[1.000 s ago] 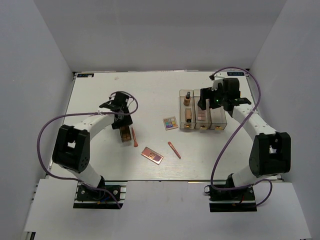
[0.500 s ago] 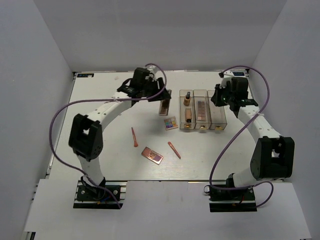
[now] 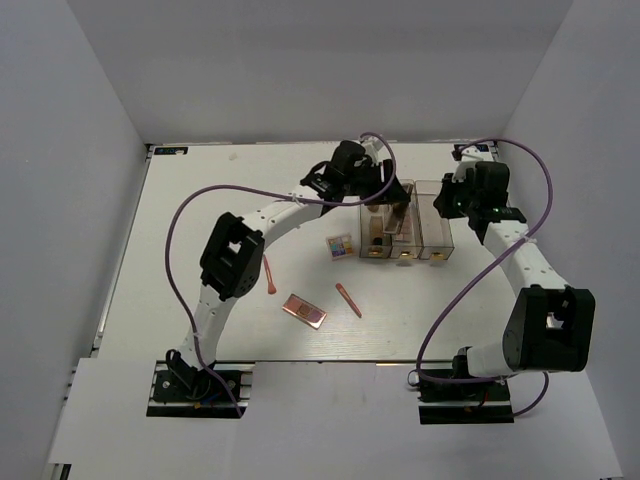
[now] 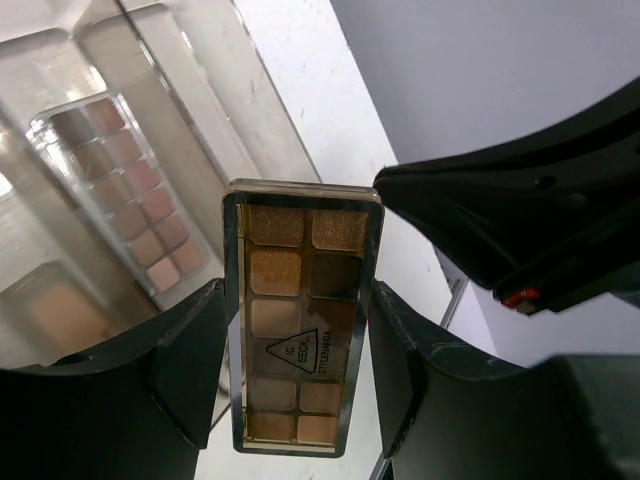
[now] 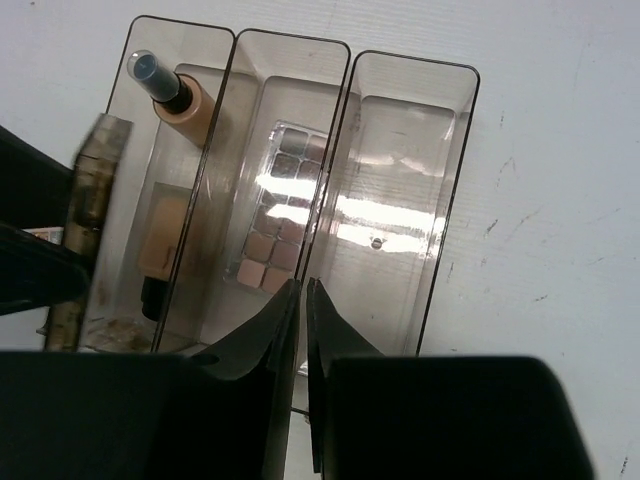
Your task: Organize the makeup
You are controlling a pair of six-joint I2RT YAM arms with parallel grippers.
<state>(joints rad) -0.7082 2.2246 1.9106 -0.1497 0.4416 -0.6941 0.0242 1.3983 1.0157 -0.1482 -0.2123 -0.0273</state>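
Toward the surface's near edge, the rose-gold palette (image 3: 304,310) and a coral stick (image 3: 348,299) await sorting. Farther back, the left fingers (image 4: 185,370) grasp the brown palette (image 4: 300,320) above the clear box (image 5: 410,55). The right fingers (image 5: 262,350) are clenched and empty. The next move probably calls for lowering the brown palette into a compartment, then releasing.

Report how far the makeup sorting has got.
Done: two bottles and a pink-brown palette lie in the clear organizer. In hand: the left gripper holds a gold-brown palette over it. Left on the table: multicoloured palette, rose-gold palette, two coral sticks.
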